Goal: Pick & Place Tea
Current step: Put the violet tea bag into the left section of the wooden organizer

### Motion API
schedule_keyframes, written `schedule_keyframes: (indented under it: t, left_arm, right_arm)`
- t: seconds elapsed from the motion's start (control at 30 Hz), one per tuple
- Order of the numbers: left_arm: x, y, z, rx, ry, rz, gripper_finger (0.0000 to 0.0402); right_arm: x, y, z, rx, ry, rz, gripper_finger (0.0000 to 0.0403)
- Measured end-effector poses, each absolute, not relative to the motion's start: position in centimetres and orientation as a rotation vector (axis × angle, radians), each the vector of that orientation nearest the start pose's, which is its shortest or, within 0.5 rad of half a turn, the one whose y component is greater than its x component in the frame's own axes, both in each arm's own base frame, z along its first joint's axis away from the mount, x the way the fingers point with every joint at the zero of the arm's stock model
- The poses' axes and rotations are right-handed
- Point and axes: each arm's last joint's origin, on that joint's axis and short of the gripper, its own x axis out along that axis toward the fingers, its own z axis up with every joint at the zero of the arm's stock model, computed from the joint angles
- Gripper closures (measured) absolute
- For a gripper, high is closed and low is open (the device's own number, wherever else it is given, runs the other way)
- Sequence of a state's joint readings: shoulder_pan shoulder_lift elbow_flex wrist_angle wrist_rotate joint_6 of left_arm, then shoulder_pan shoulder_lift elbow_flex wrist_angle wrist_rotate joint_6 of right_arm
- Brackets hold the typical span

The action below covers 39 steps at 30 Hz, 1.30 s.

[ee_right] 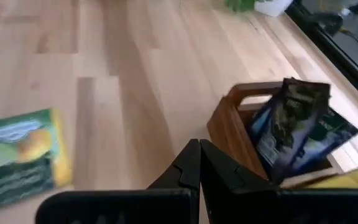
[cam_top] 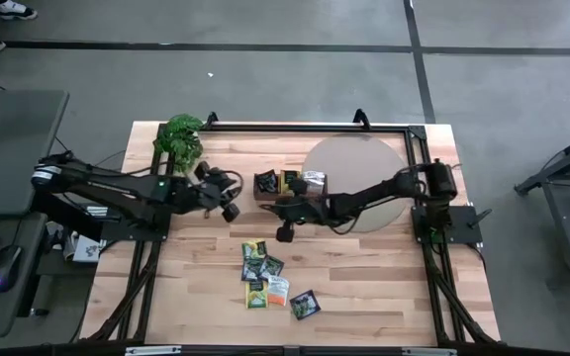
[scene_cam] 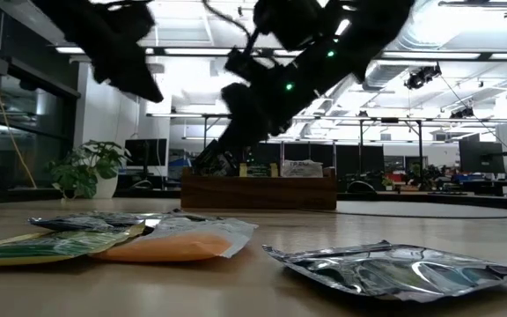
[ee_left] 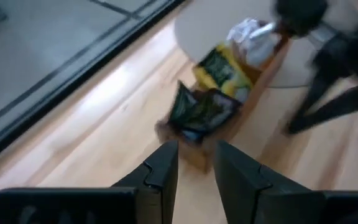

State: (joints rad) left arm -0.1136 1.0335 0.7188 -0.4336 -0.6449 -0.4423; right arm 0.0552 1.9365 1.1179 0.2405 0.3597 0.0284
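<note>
Tea sachets sit in two places. I see a loose cluster [cam_top: 265, 275] flat on the worktop [cam_top: 364, 277] toward the near edge, with one dark sachet [cam_top: 305, 305] a little apart from it. The rest stand upright in the wooden tray [cam_top: 287, 196] mid-worktop: dark ones [cam_top: 264, 183] at one end, yellow-green [cam_top: 289, 181] in the middle, silver-grey [cam_top: 313, 179] at the far end. No print is readable on any sachet from here, only blurred label blocks.

The left gripper [cam_top: 228, 194] hovers just beside the tray's dark-sachet end, fingers [ee_left: 164, 171] partly open with nothing between them. The right gripper [cam_top: 285, 231] hangs between the tray and the cluster, jaws pressed together, empty.

The low view shows what the overhead does not: a crinkled silver sachet [scene_cam: 394, 269] close up and an orange-white one [scene_cam: 170, 245] lying over green. The right wrist view gives me the dark sachets [ee_right: 291, 127] leaning in their compartment, plus one yellow-green sachet [ee_right: 20, 155] flat on the wood. The overhead shows the plant [cam_top: 180, 136] at the far left corner and the round grey mat [cam_top: 364, 163] under the tray's end.
</note>
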Motion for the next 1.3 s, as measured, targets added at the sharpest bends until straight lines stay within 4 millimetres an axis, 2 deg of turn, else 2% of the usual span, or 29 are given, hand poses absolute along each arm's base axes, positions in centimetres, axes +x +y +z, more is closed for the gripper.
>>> schedule_keyframes:
  t: [0.13,0.2,0.57,0.8,1.3]
  left_arm:
    - [19.2,-0.9,24.3,-0.143,0.524,0.599,0.0305]
    - [18.6,-1.0,23.4,-0.137,0.526,0.584,0.0305]
    - [17.7,-1.2,20.5,-0.202,0.426,0.47,0.0305]
    - [17.7,-1.2,19.8,-0.214,0.407,0.452,0.0305]
    - [17.7,-1.3,19.8,-0.222,0.394,0.442,0.0305]
  right_arm:
    - [41.2,0.6,15.7,-0.067,0.601,-0.398,0.0403]
    - [41.3,0.3,15.5,-0.065,0.609,-0.422,0.0403]
    - [41.3,-1.5,15.2,-0.053,0.626,-0.483,0.0403]
    - [41.3,-2.4,15.2,-0.037,0.624,-0.485,0.0403]
    - [41.2,-3.8,15.1,-0.005,0.636,-0.462,0.0403]
